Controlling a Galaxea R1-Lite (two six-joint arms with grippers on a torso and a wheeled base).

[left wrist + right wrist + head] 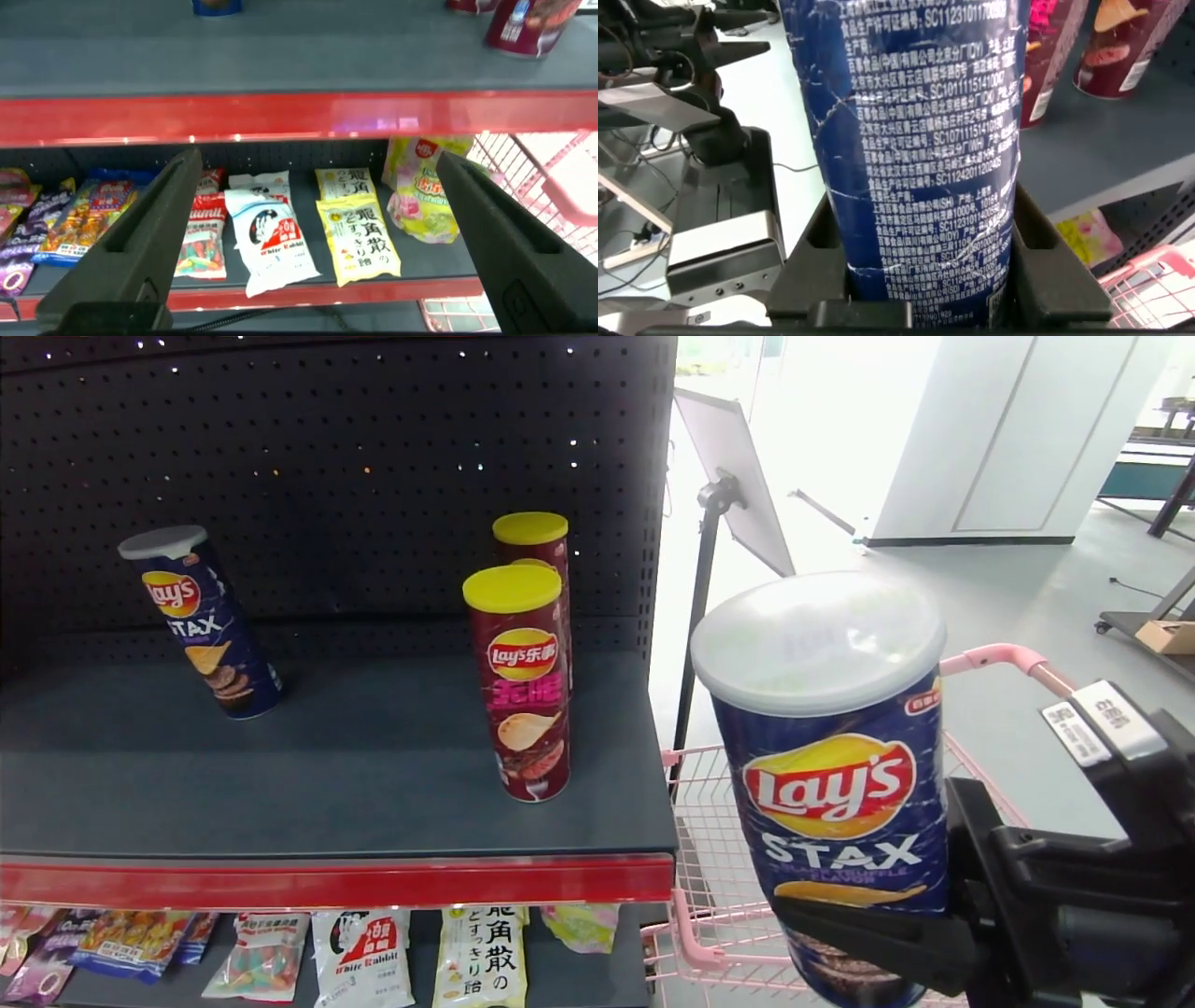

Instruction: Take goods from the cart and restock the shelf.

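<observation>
One blue can in right gripper — base hidden, cart cut off

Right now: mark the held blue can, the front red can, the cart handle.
held blue can (836, 793), head view, front label.
front red can (523, 683), head view, label.
cart handle (1001, 656), head view, pink bar.

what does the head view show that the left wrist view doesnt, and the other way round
Head view, not left wrist: the right hand shut on a blue can, the shelf's perforated back panel, and the full height of the shelved blue can and two yellow-lidded red cans.
Left wrist, not head: the left hand, open and holding nothing.
Both: the red shelf edge, the snack bags beneath it, the pink cart, and the bases of the shelved cans.
</observation>
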